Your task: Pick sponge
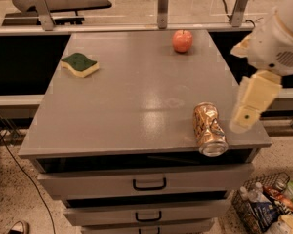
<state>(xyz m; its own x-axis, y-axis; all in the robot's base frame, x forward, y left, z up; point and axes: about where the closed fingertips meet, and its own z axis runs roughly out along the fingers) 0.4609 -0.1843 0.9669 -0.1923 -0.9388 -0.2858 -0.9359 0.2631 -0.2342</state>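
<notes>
My cream-coloured claw (246, 115) hangs at the right edge of the flat grey bench (136, 106), raised above its top, hanging down from the rounded white joint of my arm (278, 43); whether it is spread or pressed together I cannot tell, and it holds nothing that I can see. The small wavy-edged sponge (79, 64), dark green scrub top over pale yellow foam, lies flat near the far left corner of the bench, well apart from my claw, with the whole width of the top between us. A round red apple (182, 41) sits near the far edge, right of centre. A crumpled gold-coloured drink can (209, 128) lies on its side at the near right edge, just beside my claw, its silver end (213, 148) pointing off the front. Below the top are grey drawers with black handles (149, 184), and a wire basket of bottles and packets (263, 206) stands on the speckled floor at the lower right.
</notes>
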